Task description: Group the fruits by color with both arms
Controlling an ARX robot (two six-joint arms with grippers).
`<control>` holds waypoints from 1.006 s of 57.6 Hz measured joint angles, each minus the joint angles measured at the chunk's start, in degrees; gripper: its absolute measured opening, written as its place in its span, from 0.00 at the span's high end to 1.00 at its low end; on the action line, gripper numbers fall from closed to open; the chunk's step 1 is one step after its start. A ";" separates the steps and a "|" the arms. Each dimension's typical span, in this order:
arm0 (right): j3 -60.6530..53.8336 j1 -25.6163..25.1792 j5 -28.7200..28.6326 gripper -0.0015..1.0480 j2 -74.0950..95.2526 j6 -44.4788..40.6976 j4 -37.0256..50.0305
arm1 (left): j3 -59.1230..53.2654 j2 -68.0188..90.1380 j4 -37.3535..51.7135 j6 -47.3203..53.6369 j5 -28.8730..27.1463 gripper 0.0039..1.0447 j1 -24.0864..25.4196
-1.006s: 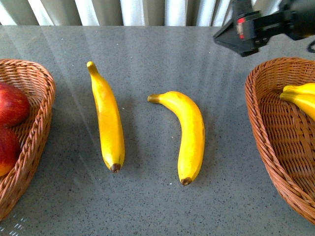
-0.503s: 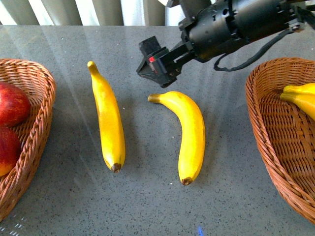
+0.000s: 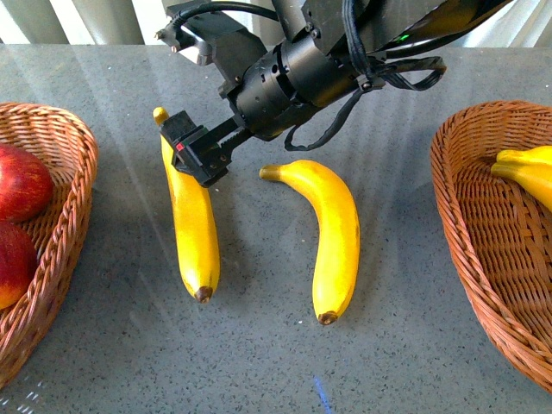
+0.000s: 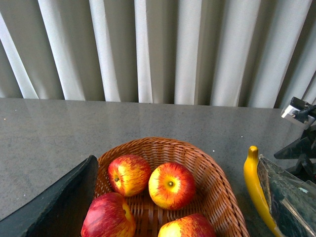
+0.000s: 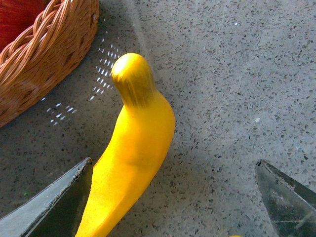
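Yellow long smooth banana lies on the grey speckled surface, stem end between the black right arm's wide-open jaws; left jaws, also open, frame red apples in a wicker basket.

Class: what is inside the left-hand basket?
Four red-and-yellow apples lie in the basket. The nearer two are partly cut off, and anything beneath them is hidden.

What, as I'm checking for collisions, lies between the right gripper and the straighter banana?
Nothing visible: the right gripper is open over the straighter banana near its stem end.
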 joint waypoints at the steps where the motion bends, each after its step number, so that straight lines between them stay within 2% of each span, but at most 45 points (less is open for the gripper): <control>1: 0.24 0.04 0.09 0.09 0.20 0.00 -0.09 | 0.00 0.00 0.00 0.00 0.00 0.09 0.00; 28: 7.32 1.84 -0.39 0.09 5.44 2.10 -1.60 | 0.00 0.00 0.00 0.00 -0.02 0.09 0.00; 58: 8.90 3.43 -0.39 0.09 8.20 3.96 -2.47 | 0.00 0.00 -0.02 0.00 -0.02 0.09 0.00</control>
